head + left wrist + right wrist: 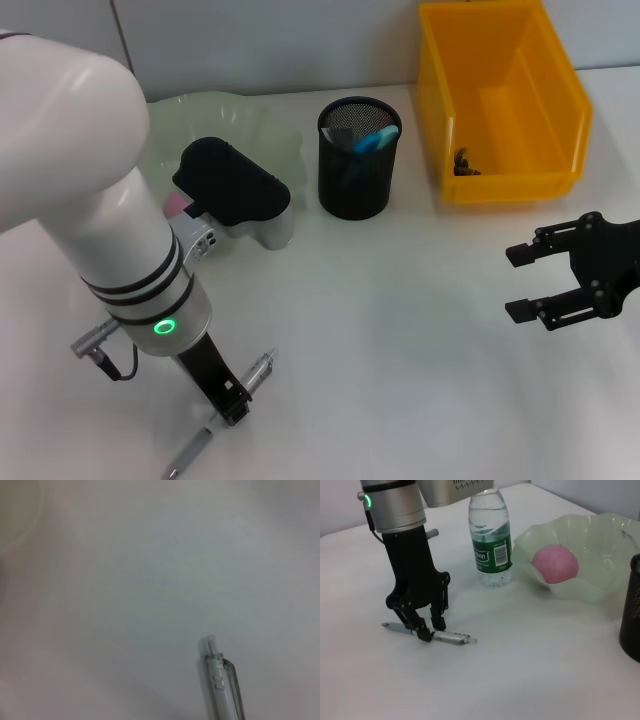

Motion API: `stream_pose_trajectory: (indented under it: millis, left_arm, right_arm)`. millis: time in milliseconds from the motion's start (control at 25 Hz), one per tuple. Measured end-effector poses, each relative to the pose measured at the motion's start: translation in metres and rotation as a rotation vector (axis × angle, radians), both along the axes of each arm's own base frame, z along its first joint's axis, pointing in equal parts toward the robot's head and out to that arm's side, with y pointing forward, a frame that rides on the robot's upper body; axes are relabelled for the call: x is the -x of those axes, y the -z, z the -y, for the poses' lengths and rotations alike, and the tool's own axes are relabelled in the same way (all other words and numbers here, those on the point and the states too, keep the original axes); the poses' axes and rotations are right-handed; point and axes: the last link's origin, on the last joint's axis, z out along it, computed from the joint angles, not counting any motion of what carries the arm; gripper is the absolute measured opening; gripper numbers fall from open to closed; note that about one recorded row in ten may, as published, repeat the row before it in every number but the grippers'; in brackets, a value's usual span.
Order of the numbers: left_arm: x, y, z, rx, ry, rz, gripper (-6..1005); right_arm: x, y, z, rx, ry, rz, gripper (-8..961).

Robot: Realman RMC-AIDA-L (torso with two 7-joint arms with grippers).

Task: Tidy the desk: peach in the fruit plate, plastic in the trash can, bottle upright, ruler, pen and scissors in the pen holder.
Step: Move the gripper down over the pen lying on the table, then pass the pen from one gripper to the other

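One pen (225, 405) lies on the desk (400, 330) at the near left, and from the head view the left gripper (232, 408) stands over its middle; the right gripper (522, 282) hangs spread and empty beside the yellow bin (500, 100). The black pen holder (358, 158) sits well apart.

The left wrist view shows only the pen's clear clicker end (220, 680).

From the right wrist view, the fingers straddle the barrel; whether they already pinch it I cannot tell. Best to close squarely mid-barrel and lift level. The upright bottle (490, 540) has a green label, lettering unreadable; the peach (555, 564) is in the plate (600, 535).
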Motion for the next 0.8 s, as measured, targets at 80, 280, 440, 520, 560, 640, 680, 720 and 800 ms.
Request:
stream_pose_trajectory:
  millis: [80,280,440,520,560,640,680,720,800]
  left_arm:
    - [0.0,0.0,0.0,-0.001,0.002,0.001,304]
    - [0.002,0.002,0.0,-0.003,0.01,-0.006,288]
    - [0.003,0.004,0.001,0.001,0.024,-0.022,223]
    - [0.003,0.004,0.001,0.0,0.025,-0.024,168]
    - [0.003,0.004,0.001,-0.002,0.026,-0.024,140]
    - [0.002,0.001,-0.001,-0.011,0.02,-0.014,140]
    - [-0.002,-0.003,-0.004,-0.024,0.019,0.004,140]
    - [-0.002,-0.003,-0.004,-0.024,0.019,0.004,141]
    - [-0.012,-0.017,-0.007,-0.049,0.013,0.062,141]
  right_arm:
    - [0.0,0.0,0.0,0.0,0.0,0.0,744]
    - [0.0,0.0,0.0,0.0,0.0,0.0,744]
    - [0.0,0.0,0.0,0.0,-0.003,0.001,744]
    - [0.001,0.0,0.0,0.0,-0.003,0.001,744]
    - [0.001,0.0,0.0,0.0,-0.004,0.001,744]
    - [0.002,-0.001,0.0,0.007,-0.008,-0.002,744]
    - [0.002,-0.001,0.0,0.007,-0.008,-0.002,744]
    - [0.003,-0.003,0.0,0.008,-0.009,-0.004,744]
    - [0.004,-0.007,0.001,0.007,-0.009,-0.012,744]
